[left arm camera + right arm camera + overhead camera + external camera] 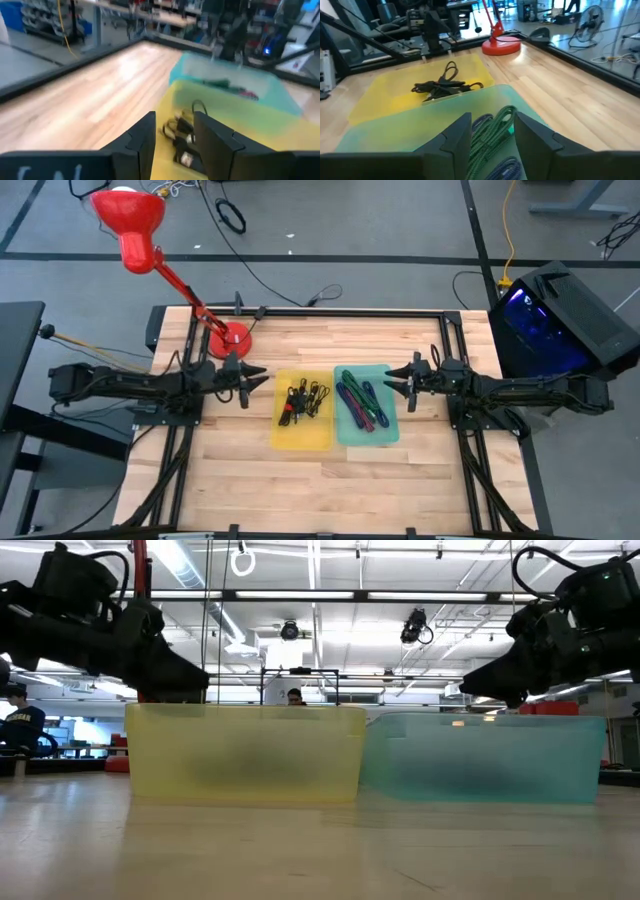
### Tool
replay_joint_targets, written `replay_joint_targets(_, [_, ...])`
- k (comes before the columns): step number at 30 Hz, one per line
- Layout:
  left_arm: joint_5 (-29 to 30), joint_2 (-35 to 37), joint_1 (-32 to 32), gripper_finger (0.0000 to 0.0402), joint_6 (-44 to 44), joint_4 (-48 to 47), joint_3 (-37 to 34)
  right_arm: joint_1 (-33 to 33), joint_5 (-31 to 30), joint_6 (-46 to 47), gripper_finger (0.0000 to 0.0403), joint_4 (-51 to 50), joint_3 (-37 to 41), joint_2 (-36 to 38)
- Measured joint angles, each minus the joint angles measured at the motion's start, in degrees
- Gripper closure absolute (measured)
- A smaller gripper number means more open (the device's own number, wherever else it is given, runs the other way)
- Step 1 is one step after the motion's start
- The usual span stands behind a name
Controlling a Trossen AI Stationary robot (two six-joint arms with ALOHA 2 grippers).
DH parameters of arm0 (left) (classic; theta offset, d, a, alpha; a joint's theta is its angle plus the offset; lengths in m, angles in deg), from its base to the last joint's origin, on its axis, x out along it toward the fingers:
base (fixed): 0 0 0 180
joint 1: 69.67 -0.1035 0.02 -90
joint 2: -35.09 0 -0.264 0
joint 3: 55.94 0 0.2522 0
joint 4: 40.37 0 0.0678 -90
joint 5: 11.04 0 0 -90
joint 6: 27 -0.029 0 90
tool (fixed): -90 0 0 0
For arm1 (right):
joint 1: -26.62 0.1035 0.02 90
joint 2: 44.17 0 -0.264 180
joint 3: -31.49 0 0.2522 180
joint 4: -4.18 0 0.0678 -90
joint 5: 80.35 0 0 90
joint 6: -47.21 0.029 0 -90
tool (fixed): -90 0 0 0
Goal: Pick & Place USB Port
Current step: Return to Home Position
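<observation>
since both bins sit between the 2 arms, the black charger cables (303, 402) lie in the yellow bin (300, 442) just ahead of the left gripper (258, 380), the green cables (358, 406) in the green bin (378, 436) before the right gripper (392, 383). both hover with jaws apart, empty; the bundles lie roughly crosswise to the arms, so pulling back looks unobstructed.

From table height I can't see into the translucent yellow plastic bin (245, 752) or the translucent green plastic bin (485, 755) on its right; their frosted walls show only dim shadows. Through the left wrist camera the green cords (220, 84) blur together. From above, the tangled black cables (303, 400) are too small to count.
</observation>
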Motion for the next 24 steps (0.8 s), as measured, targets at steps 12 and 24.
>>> replay_joint_targets(12, [-1.03, 10.90, 0.00, 0.0264, -1.45, -8.45, -0.02, 0.01, -4.48, -1.10, 0.0252, -0.69, -0.02, 0.00])
replay_joint_targets(24, [-1.18, 11.20, 0.00, 0.0264, 8.24, -9.00, -0.04, 0.01, -9.67, 8.21, 0.0252, -1.27, -0.04, 0.00])
